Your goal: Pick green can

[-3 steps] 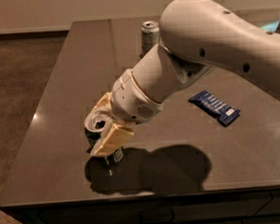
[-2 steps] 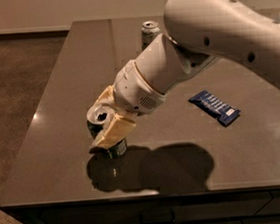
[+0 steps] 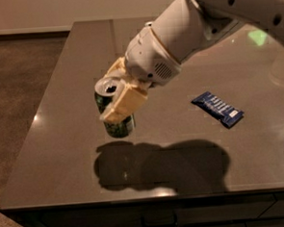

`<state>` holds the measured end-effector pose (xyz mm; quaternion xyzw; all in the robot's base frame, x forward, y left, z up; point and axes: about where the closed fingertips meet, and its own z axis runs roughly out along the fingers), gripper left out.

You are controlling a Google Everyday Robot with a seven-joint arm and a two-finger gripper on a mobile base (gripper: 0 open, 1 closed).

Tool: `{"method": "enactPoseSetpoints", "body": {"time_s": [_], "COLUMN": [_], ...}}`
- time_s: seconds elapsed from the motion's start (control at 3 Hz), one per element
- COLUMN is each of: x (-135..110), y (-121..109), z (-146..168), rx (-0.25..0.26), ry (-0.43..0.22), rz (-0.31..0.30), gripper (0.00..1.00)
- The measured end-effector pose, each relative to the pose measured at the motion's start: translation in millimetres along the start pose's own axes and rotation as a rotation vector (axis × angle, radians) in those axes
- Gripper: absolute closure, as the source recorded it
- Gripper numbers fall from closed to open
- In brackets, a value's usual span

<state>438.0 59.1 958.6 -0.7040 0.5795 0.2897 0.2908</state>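
Cans: one green can [image 3: 118,127], tilted
Packets: one blue packet [image 3: 217,109] on tabletop [image 3: 61,139]
Grip: hand [image 3: 114,95] clamped around green can
Change: can now higher above its shadow

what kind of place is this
Likely an office kitchenette or lounge: a dark glossy counter, brown carpet beside it, and a wrapped snack bar. The gripper holds the green can above the counter.
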Motion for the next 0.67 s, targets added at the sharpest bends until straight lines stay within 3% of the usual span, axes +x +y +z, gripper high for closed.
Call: {"method": "enactPoseSetpoints", "body": {"time_s": [0.33,0.67], "x": [-23.3,-23.3], "y": [-3.0,-3.0], "z": [-37.2,-37.2], "rx": [-0.008,-0.008], "ry": [-0.046,-0.046], "rz": [-0.033,-0.033], "gripper": [1.0,1.0]}}
